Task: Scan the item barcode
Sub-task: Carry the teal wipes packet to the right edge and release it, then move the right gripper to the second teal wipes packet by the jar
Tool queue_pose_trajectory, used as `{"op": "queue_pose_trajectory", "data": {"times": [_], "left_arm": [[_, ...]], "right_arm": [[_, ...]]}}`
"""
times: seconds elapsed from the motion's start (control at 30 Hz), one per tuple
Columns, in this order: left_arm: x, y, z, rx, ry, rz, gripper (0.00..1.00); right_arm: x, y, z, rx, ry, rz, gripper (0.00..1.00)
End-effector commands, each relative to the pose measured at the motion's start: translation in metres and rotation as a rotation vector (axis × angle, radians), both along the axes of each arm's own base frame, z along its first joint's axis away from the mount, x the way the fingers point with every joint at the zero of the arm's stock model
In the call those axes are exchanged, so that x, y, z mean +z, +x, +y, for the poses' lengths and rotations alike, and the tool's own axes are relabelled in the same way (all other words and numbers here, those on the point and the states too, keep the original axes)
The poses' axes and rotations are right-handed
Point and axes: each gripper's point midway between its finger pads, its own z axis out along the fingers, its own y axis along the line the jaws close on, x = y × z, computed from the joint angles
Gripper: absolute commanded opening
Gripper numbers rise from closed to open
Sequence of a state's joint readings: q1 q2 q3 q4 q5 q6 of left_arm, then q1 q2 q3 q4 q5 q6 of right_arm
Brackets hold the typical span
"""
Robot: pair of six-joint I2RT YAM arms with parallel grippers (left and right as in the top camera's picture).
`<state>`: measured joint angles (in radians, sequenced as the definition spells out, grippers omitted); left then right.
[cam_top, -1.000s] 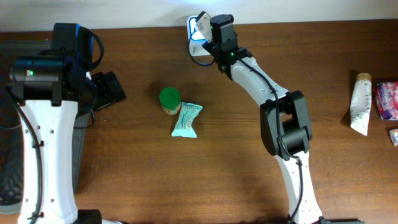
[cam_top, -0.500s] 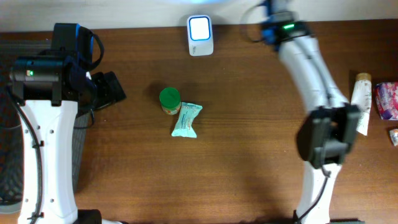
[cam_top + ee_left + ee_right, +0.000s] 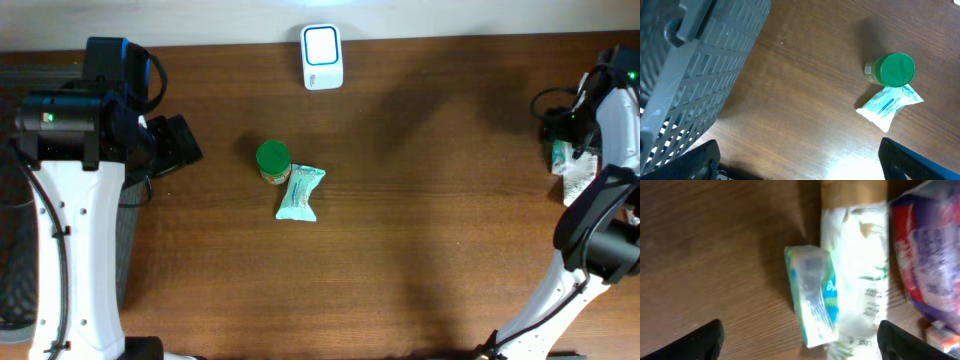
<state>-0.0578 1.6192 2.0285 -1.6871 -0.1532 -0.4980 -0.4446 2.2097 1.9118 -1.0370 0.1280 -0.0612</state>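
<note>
Lying beside white tube [image 3: 856, 270]: small green-blue-white packet [image 3: 812, 297] | right hand [image 3: 802, 342] released | left hand [image 3: 800, 161] released

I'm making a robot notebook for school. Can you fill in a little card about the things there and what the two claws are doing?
scanner: at the back, lit up
middle: green-lidded jar beside a teal packet
right gripper: open, over a small blue-green packet lying next to a white tube
left gripper: open, empty, near a grey basket
</note>
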Motion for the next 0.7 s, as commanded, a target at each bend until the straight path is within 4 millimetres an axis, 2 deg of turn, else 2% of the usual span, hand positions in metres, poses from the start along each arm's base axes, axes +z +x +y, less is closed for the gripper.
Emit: {"op": "queue_pose_trajectory", "data": {"times": [0.0, 0.07, 0.1, 0.13, 0.27, 0.33, 0.4, 0.47, 0.5, 0.6, 0.67], "left_arm": [[0.007, -0.002, 0.001, 0.016, -0.005, -0.028, 0.99], [0.007, -0.002, 0.001, 0.016, -0.005, -0.028, 0.99], [0.007, -0.002, 0.001, 0.016, -0.005, -0.027, 0.99], [0.007, -0.002, 0.001, 0.016, -0.005, -0.028, 0.99], [0.007, -0.002, 0.001, 0.016, -0.005, -0.028, 0.99], [0.007, -0.002, 0.001, 0.016, -0.005, -0.028, 0.99], [0.007, -0.002, 0.001, 0.016, -0.005, -0.028, 0.99], [0.007, -0.002, 0.001, 0.015, -0.005, -0.027, 0.99], [0.007, -0.002, 0.001, 0.016, -0.005, -0.027, 0.99], [0.007, -0.002, 0.001, 0.016, -0.005, -0.028, 0.99], [0.007, -0.002, 0.001, 0.015, -0.005, -0.027, 0.99]], "right_arm": [[-0.006, -0.001, 0.02, -0.018, 0.093, -0.003, 0.97], [-0.001, 0.005, 0.053, 0.028, 0.225, -0.035, 0.98], [0.009, 0.013, 0.079, 0.069, 0.324, -0.078, 0.98], [0.017, 0.017, 0.095, 0.095, 0.38, -0.106, 0.98], [0.083, 0.023, 0.201, 0.293, 0.622, -0.219, 0.99], [0.1, 0.012, 0.257, 0.392, 0.725, -0.195, 0.99], [0.093, -0.004, 0.306, 0.475, 0.758, -0.096, 0.99], [0.076, -0.021, 0.35, 0.565, 0.738, 0.0, 0.99], [0.072, -0.027, 0.364, 0.596, 0.731, 0.026, 0.99], [0.052, -0.06, 0.423, 0.742, 0.695, 0.128, 0.99], [0.047, -0.074, 0.448, 0.813, 0.67, 0.151, 0.99]]}}
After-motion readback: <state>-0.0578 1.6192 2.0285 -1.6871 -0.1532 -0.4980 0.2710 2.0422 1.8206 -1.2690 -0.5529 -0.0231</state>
